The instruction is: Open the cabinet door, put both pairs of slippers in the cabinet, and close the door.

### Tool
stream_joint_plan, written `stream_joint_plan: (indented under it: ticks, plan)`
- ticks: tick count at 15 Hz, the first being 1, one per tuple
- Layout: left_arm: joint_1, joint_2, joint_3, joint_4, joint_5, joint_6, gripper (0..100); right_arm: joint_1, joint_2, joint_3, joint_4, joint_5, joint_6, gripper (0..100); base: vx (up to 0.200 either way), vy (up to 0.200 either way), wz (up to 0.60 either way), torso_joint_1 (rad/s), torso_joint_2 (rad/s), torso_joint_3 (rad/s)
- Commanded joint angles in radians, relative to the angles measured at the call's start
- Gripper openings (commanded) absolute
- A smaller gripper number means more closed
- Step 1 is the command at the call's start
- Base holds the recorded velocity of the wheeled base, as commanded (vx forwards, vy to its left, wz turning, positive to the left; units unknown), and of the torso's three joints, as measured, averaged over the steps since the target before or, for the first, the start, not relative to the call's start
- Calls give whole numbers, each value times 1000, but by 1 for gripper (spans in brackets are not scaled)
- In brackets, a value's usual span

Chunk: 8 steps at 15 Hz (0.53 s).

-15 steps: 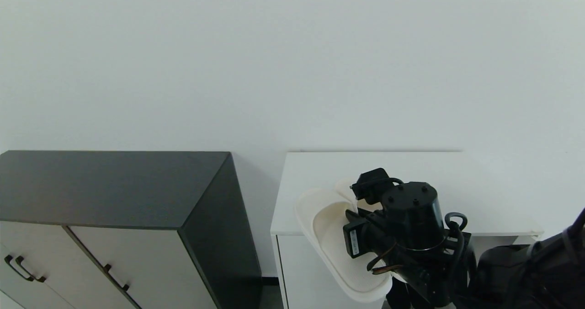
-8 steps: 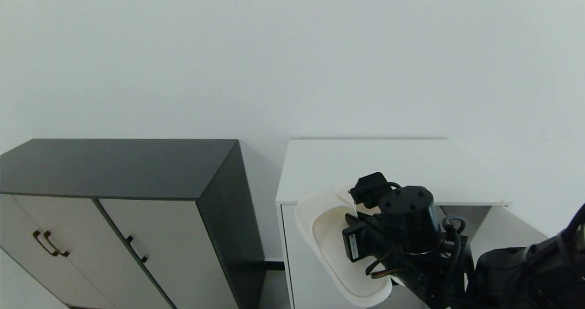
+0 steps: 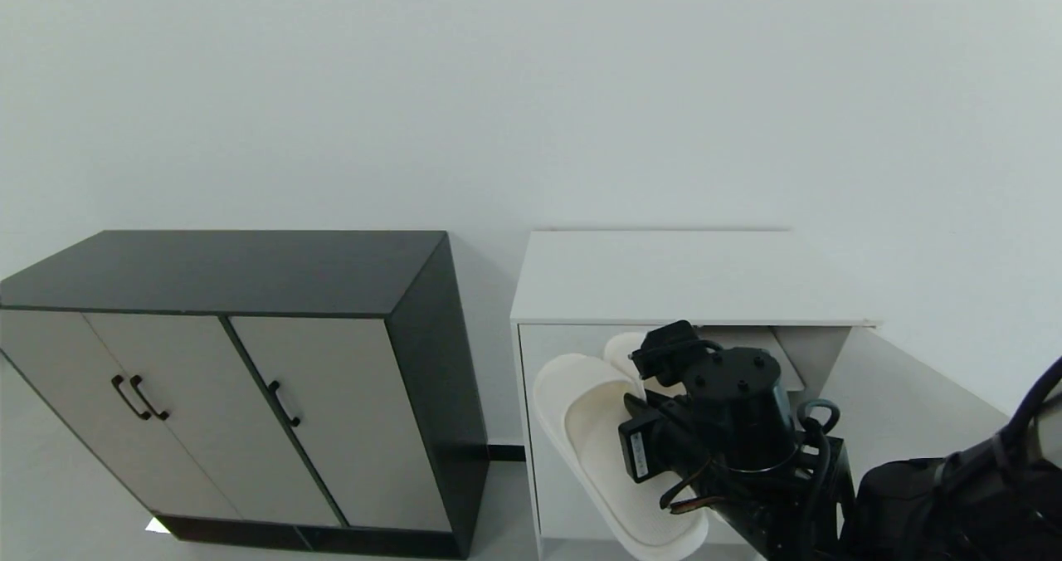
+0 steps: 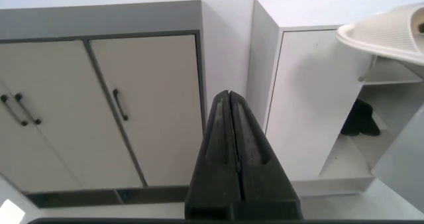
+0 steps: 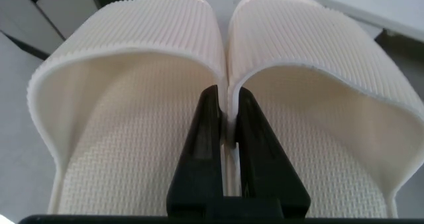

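The head view has shifted, so the white cabinet now shows its open front. Against that cabinet, the right tool, clamped on the pair of slippers, has shifted in the view from across its top edge to before its opening.

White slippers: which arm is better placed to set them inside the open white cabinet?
Right. The right gripper is shut on the white slippers, held just in front of the white cabinet and its open compartment. The left gripper is shut and holds nothing.
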Motion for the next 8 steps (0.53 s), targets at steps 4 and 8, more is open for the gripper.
stream_joint_plan:
  ticks: [4,8]
  plan:
    - [0,2,0,0,0,0,0,1,5,8,-5,-1,-2,0,0,0,0,0,0,0]
    - [0,2,0,0,0,0,0,3,5,10,-5,-10,-2,0,0,0,0,0,0,0]
